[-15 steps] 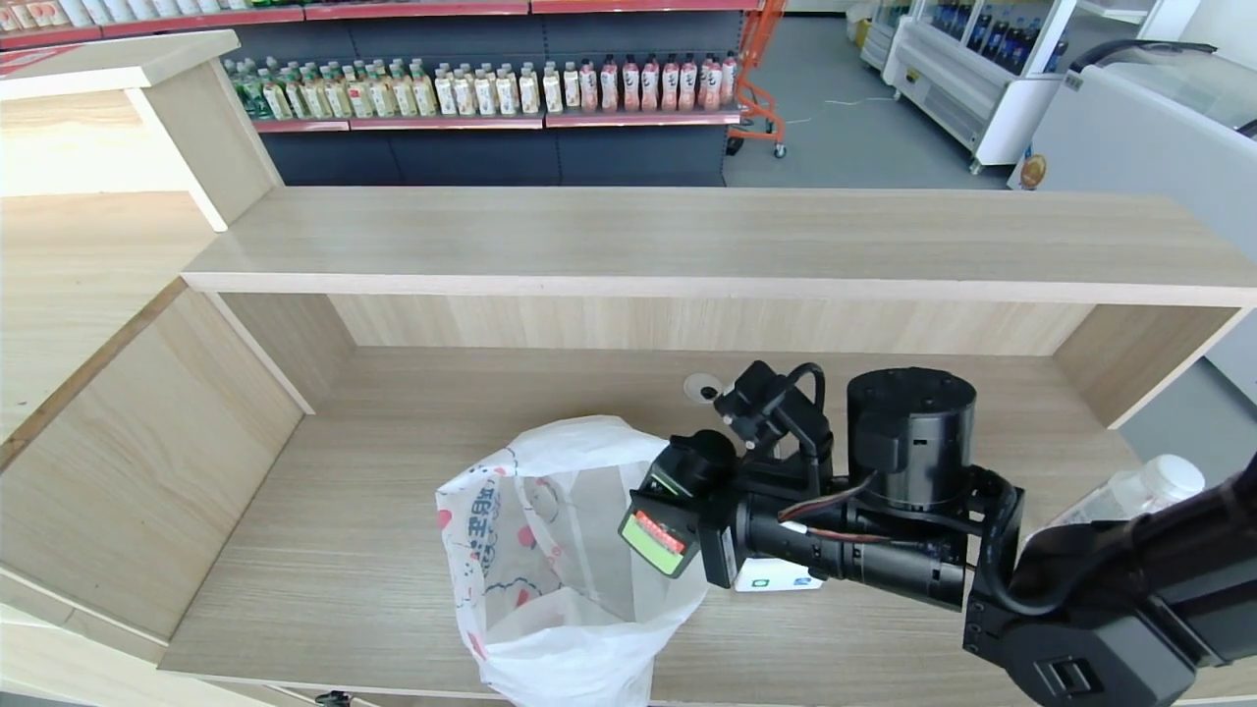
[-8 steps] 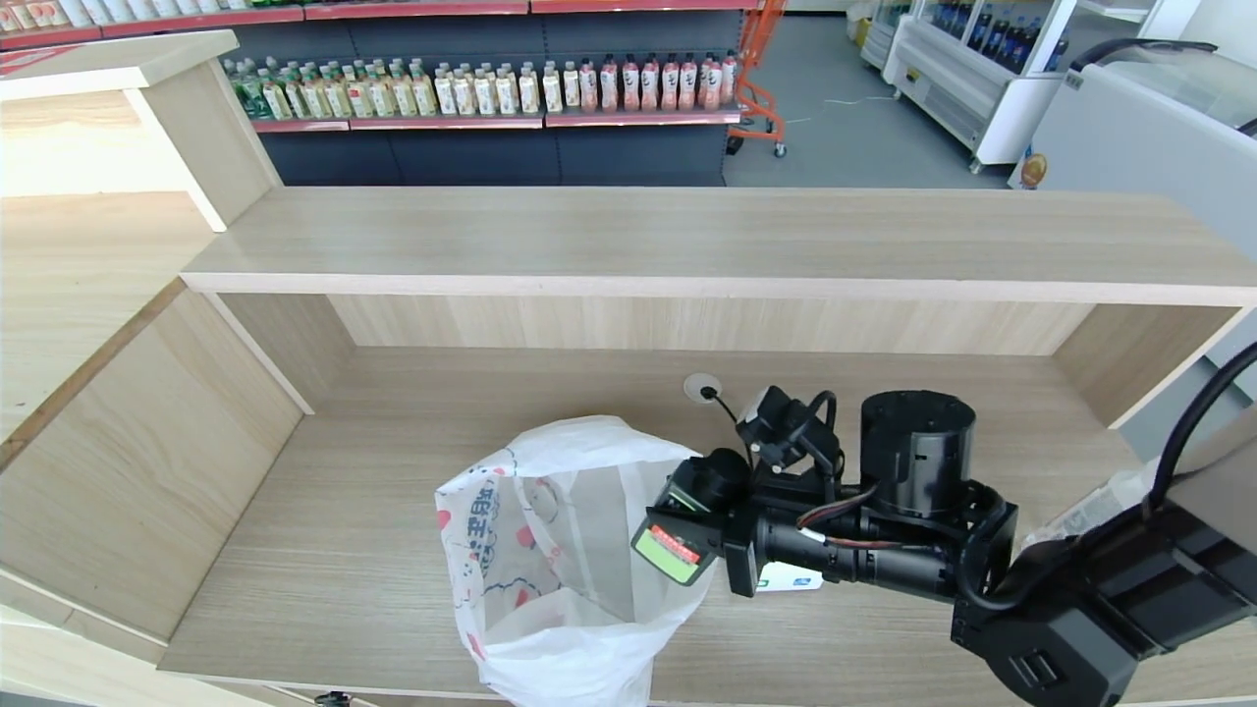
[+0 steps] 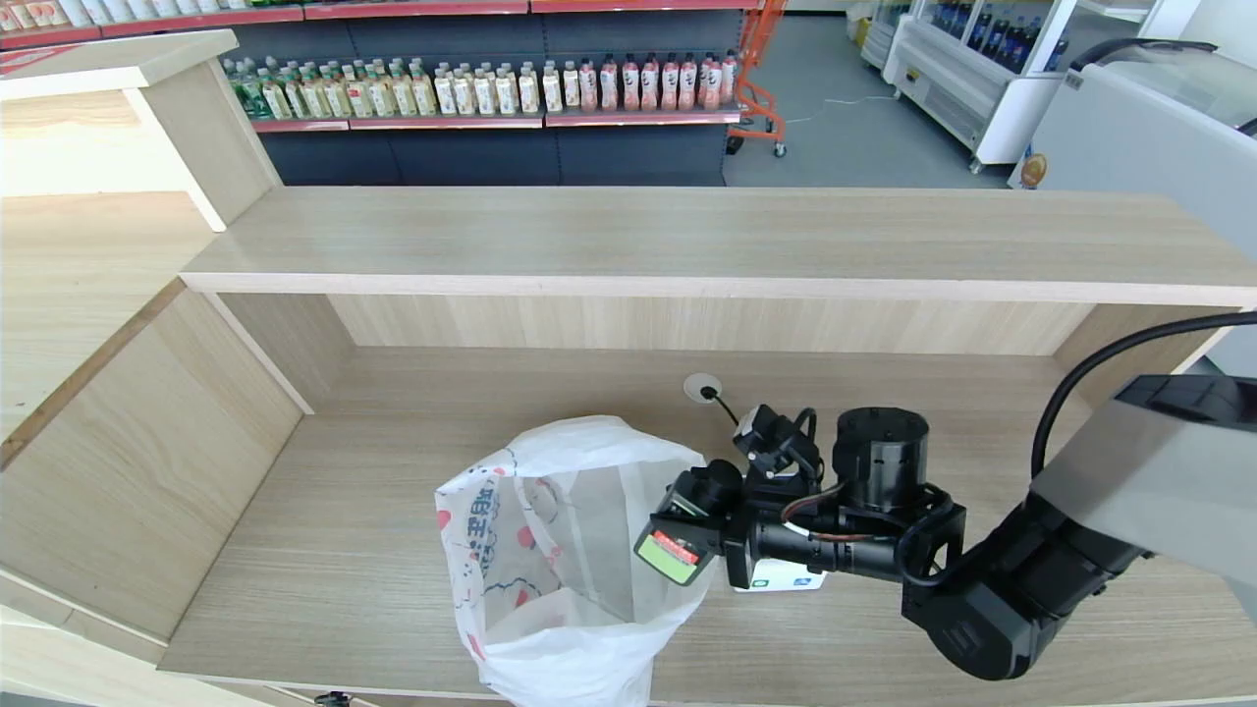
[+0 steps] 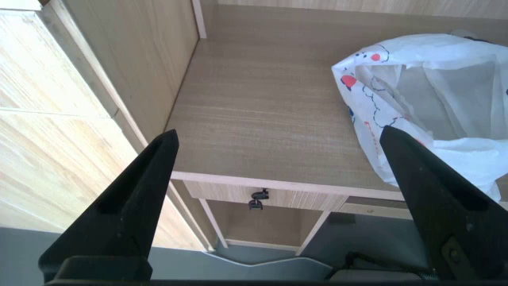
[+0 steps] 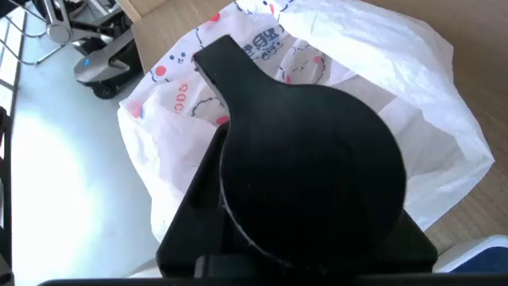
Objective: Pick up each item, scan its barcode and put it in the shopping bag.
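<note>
Pale wooden counter [image 3: 373,550], bottle-lined shop shelves [image 3: 442,124] behind, orange trolley [image 3: 761,98], glass-fronted cooler [image 3: 957,83]

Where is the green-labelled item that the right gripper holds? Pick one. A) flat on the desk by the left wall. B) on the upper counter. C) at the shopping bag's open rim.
C: the right gripper holds the green-labelled item at the open rim of the shopping bag.
</note>
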